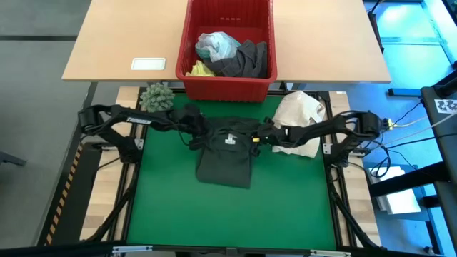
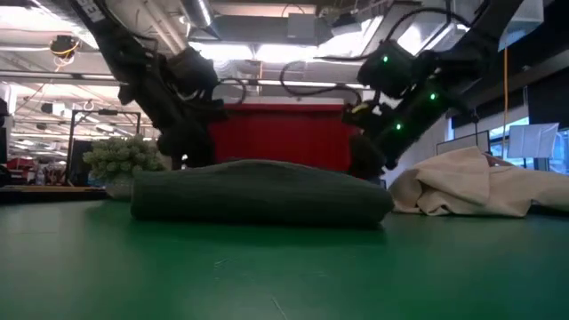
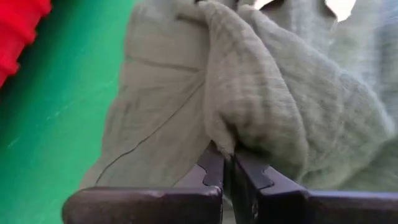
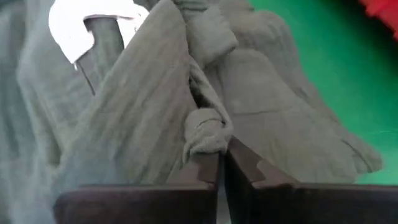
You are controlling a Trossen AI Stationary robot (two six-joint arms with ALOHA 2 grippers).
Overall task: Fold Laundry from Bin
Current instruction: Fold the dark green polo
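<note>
Two end effectors, left [image 1: 202, 133] and right [image 1: 258, 135], pinch dark green-black garment [image 1: 226, 163] far edge; long axis bin [image 1: 228, 84]-to-front on surface [image 1: 285, 207].

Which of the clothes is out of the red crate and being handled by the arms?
The dark green-black garment, lying on the green mat with both grippers pinching its far edge. The grey, turquoise and yellow pieces lie in the crate.
</note>
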